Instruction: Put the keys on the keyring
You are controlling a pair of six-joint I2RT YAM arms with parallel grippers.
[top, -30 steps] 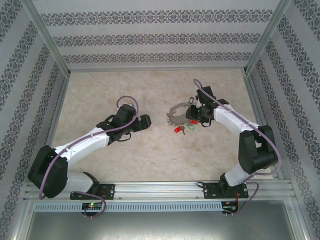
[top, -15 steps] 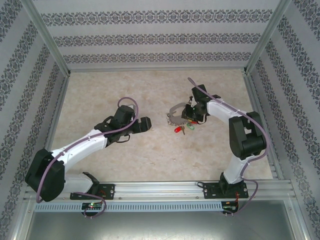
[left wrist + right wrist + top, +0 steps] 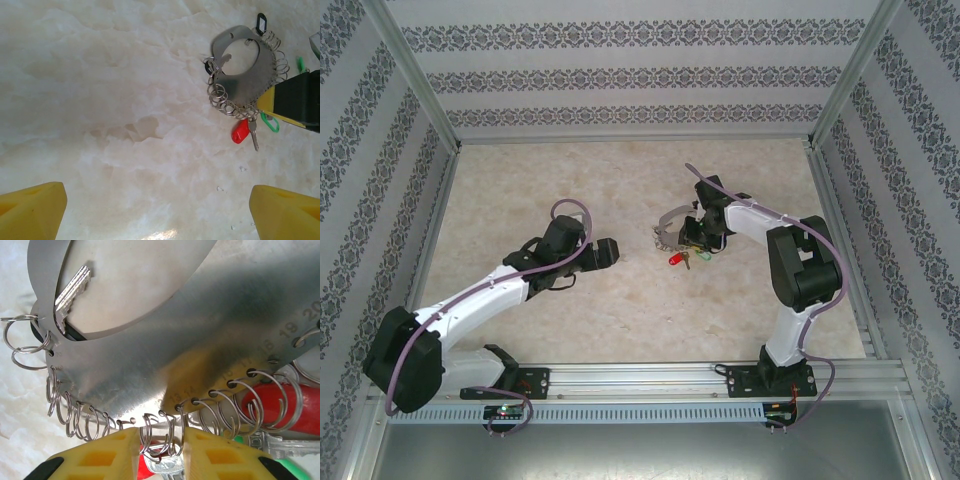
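Observation:
The keyring (image 3: 150, 340) is a grey metal plate with numbered holes and small wire rings along its edge; it lies mid-table (image 3: 670, 224) (image 3: 245, 75). My right gripper (image 3: 160, 450) (image 3: 694, 238) is at its right edge, with the yellow fingers (image 3: 105, 452) pressed on either side of a few of the wire rings. The keys lie by that edge: a red head (image 3: 240, 131) (image 3: 277, 410) (image 3: 675, 260), a green one (image 3: 270, 122) and a black one (image 3: 260, 21). A silver key (image 3: 72, 290) blade shows in the plate's opening, its black head under the plate. My left gripper (image 3: 160, 220) (image 3: 610, 250) is open, left of the keyring and apart from it.
The marble-patterned tabletop (image 3: 520, 190) is bare to the left and toward the back. Patterned walls and metal frame posts (image 3: 420, 90) close in three sides. A metal rail (image 3: 640, 380) with both arm bases runs along the near edge.
The right arm has swung in and its gripper has shifted a little left onto the keyring's edge. The left gripper has drifted slightly nearer, still open.

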